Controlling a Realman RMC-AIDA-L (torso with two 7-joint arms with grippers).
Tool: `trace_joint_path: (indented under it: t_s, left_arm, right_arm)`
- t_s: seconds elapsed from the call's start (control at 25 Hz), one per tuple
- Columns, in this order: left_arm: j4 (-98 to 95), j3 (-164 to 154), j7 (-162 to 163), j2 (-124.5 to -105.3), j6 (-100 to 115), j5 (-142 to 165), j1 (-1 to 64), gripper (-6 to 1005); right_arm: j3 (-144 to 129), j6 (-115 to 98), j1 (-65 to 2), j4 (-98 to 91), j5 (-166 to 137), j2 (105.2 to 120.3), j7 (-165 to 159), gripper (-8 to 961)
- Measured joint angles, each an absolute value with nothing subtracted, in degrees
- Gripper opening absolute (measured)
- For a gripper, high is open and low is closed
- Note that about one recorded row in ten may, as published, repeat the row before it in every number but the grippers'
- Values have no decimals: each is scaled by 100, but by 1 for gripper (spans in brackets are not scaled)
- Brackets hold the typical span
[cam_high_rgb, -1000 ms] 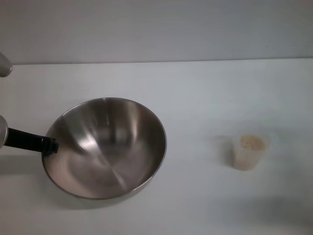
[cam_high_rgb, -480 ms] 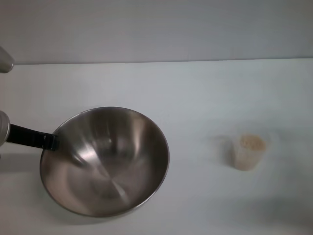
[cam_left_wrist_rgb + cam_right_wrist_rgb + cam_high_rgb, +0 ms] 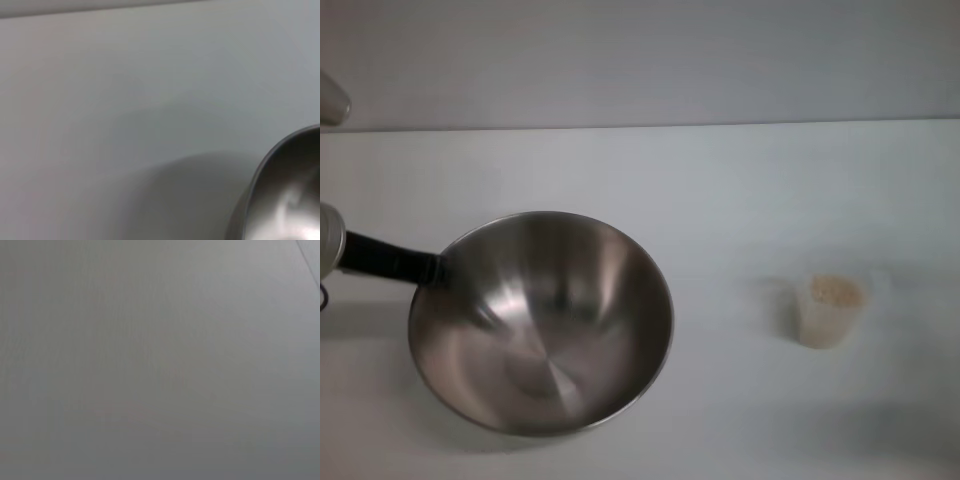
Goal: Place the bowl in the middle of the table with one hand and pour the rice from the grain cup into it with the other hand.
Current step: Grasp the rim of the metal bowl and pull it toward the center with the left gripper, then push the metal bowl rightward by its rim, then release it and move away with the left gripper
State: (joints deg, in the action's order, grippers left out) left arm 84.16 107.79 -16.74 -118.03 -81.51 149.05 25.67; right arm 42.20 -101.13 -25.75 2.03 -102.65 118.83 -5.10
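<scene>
White desk (image 3: pixel 720 180), wide and plain, carrying just two items in the head view. Nothing but bare wall or ceiling in the right wrist view.

Steel bowl (image 3: pixel 540 320) next in size: large, shiny inside, empty, on the robot's left half of the desk and short of the middle. Looks tipped rather than sitting flat, so probably borne off the surface or half resting on it; cannot tell which. Curved edge of it also at the corner of the left wrist view (image 3: pixel 290 190), shadow beneath.

Left jaws at the bowl's left rim, coming in from the left edge of the head view. Only one dark finger (image 3: pixel 390 262) showing, its tip touching the rim. Judged pinched closed on the rim, given the tilt of the bowl. Right jaws nowhere in the pictures; no telling how they stand.

Grain cup (image 3: pixel 828 312), small and clear, upright on the robot's right side, well apart from the bowl and from the left jaws. Nothing touching it.

Rice (image 3: pixel 835 291) inside the cup, cream-coloured, near the brim. None in the bowl, none spilled on the desk.

Progress, as a judgement: early, first step under way. Left to do: carry the bowl to the middle, set it flat, let go. Then grasp the cup with the other arm, bring it over the bowl, tip out the rice.
</scene>
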Motion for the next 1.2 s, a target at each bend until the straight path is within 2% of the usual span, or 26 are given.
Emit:
trace_joint_path:
  t_s: [0.76, 1.2]
  left_arm:
    - [7691, 11263, -1878, -11797, -8217, 14299, 3728, 41]
    - [6453, 11068, -2013, -11845, -7693, 14084, 4524, 41]
  right_arm:
    - [4228, -9957, -2629, 172, -10265, 11861, -509, 529]
    - [4227, -9887, -2690, 167, -10258, 11844, -509, 529]
